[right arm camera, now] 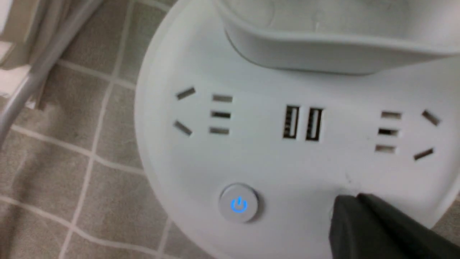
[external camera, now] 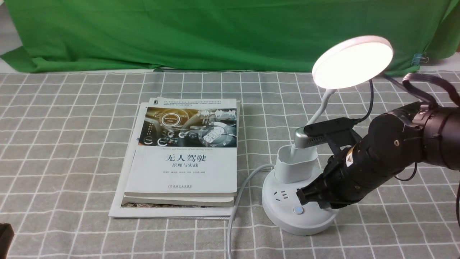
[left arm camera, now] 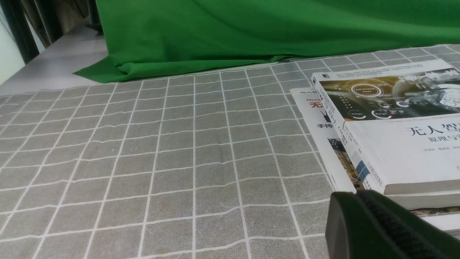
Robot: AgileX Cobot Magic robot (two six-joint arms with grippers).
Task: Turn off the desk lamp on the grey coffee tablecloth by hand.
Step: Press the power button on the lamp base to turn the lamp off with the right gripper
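Note:
The white desk lamp stands on the grey coffee tablecloth at the right, its disc head glowing brightly. A round button on the base shines blue. My right gripper, the hand, is shut with nothing held. Its tip rests down on the base top, just right of that button and below the cup-shaped holder. The right wrist view shows the shut tip on the base beside the blue-lit button, under the sockets. My left gripper is shut, low over the cloth beside the books.
A stack of books lies left of the lamp, with the lamp's white cord running toward the front edge between them. A green backdrop cloth hangs along the far side. A corner of my left arm shows at the front left.

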